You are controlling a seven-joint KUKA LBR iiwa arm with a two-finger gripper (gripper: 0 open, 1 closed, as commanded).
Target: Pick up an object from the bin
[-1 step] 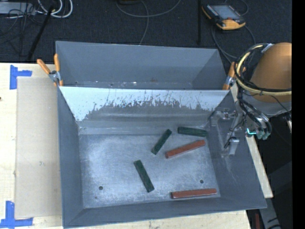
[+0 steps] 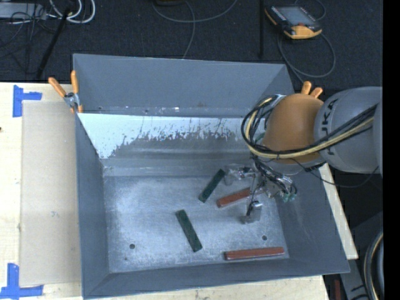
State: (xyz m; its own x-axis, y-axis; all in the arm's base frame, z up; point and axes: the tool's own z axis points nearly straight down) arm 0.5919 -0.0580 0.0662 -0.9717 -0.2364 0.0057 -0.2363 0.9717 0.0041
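My gripper [image 2: 252,214] hangs low over the right part of the bin floor. Just to its left lies a short reddish-brown bar [image 2: 232,199], its right end close by the gripper, and I cannot tell whether they touch. A dark green bar [image 2: 211,186] lies slanted a little further left, near the back wall. Below the gripper, by the front wall, lies a longer reddish-brown bar [image 2: 254,253].
A second dark green bar [image 2: 188,230] lies slanted in the middle of the floor. The arm, with its orange cover and looped cables, reaches in over the right rim. The bin's sloping right wall stands close to the gripper.
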